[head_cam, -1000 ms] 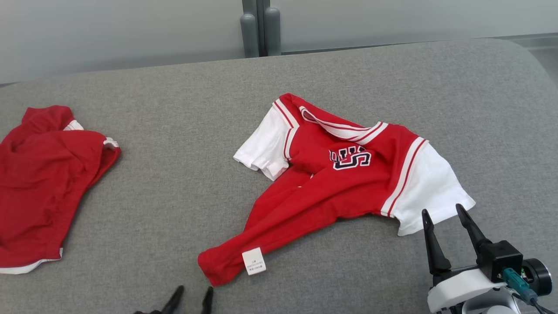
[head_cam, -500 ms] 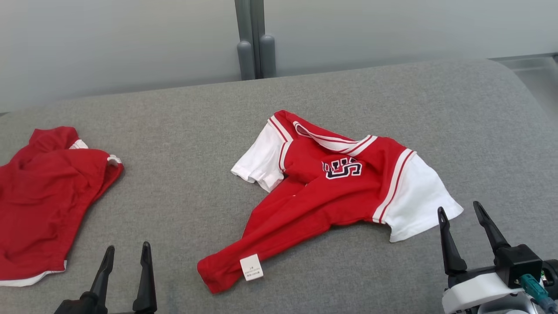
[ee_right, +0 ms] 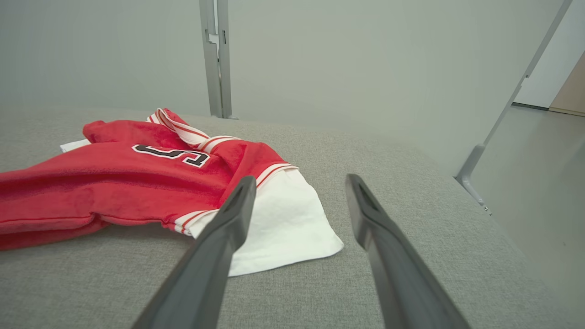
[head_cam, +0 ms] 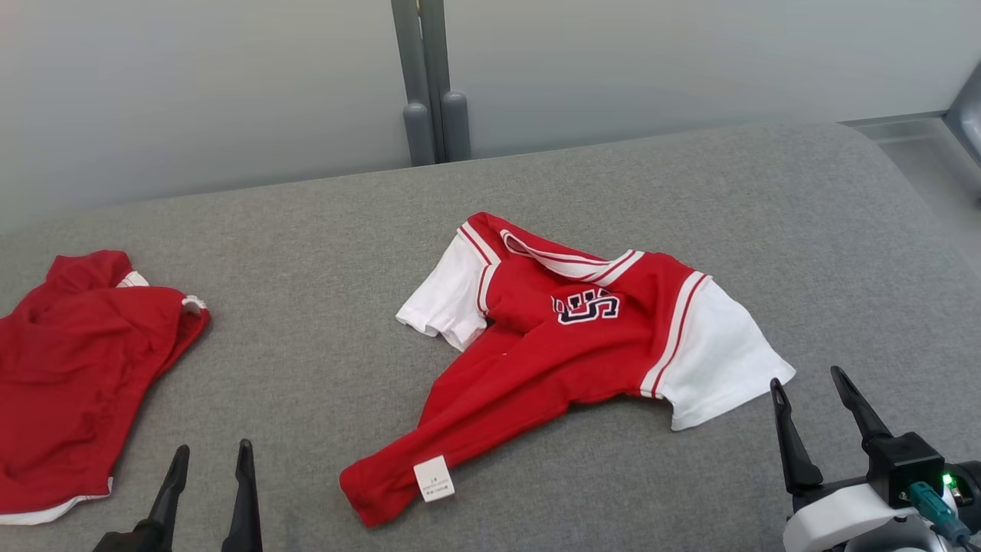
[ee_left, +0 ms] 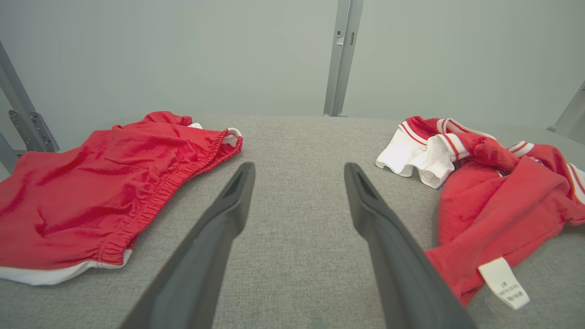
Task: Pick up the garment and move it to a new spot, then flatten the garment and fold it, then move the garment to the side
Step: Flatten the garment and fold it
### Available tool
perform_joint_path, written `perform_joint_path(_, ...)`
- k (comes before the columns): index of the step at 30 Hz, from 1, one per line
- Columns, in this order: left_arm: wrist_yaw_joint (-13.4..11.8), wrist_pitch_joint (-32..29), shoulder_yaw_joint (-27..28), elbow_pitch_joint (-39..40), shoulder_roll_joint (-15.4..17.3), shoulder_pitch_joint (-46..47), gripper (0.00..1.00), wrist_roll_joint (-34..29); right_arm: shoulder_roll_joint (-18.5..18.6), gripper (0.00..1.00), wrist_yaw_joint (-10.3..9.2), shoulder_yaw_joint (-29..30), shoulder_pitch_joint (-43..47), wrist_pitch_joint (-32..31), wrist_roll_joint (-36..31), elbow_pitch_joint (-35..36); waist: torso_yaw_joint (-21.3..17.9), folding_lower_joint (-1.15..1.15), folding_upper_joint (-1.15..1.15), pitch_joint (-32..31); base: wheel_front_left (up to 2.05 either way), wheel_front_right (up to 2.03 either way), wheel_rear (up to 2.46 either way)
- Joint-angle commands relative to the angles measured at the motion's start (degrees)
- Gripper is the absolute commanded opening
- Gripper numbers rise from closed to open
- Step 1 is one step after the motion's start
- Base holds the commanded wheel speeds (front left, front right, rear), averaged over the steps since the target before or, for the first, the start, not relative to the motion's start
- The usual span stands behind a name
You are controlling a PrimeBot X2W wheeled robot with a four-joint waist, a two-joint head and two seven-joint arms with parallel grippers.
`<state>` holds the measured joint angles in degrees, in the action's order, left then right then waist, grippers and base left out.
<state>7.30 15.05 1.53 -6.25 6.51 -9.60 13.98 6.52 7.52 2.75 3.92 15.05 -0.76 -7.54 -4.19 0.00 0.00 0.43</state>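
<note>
A crumpled red-and-white shirt [head_cam: 552,360] lies on the grey fabric worktop [head_cam: 322,307]. The left gripper [head_cam: 214,446] and right gripper [head_cam: 806,376] have released jaws.

Red-and-white short-sleeved shirt [head_cam: 536,360] of soft, matt knit cloth, on a grey cushioned surface [head_cam: 306,307] of coarse, rough weave. Crumpled red shorts [head_cam: 77,368]: same matt cloth; grey upright post [head_cam: 421,77]: smooth metal.

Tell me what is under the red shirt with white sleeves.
The shirt lies crumpled directly on the grey cushion; nothing pokes out from its edges. Its folds cover the surface beneath, so anything small tucked under them cannot be seen.
</note>
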Motion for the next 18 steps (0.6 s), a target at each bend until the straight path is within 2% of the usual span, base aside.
perform_joint_path(1, 0.16, 0.17, -0.48, -0.61, 0.78, 1.01, 1.0, -0.04, 0.22, 1.0, -0.06, 0.11, -0.6, 0.2, -0.22, -0.45, 0.19, 0.0, 0.0, -0.07, 0.0, 0.0, 0.0)
perform_joint_path(9, 0.23, 0.16, -2.87, -2.56, 2.4, 1.65, 1.0, 1.8, 0.0, 1.0, -0.07, -0.05, -2.17, 0.2, 0.25, -2.81, 1.24, 0.0, 0.0, -0.16, 0.0, 0.0, 0.0)
perform_joint_path(18, 0.23, 0.16, -4.34, -3.82, 2.8, 1.62, 1.0, 2.33, 0.54, 1.0, -0.07, -0.84, -2.83, 0.2, 0.75, -3.43, 2.67, 0.0, 0.0, -0.76, 0.0, 0.0, 0.0)
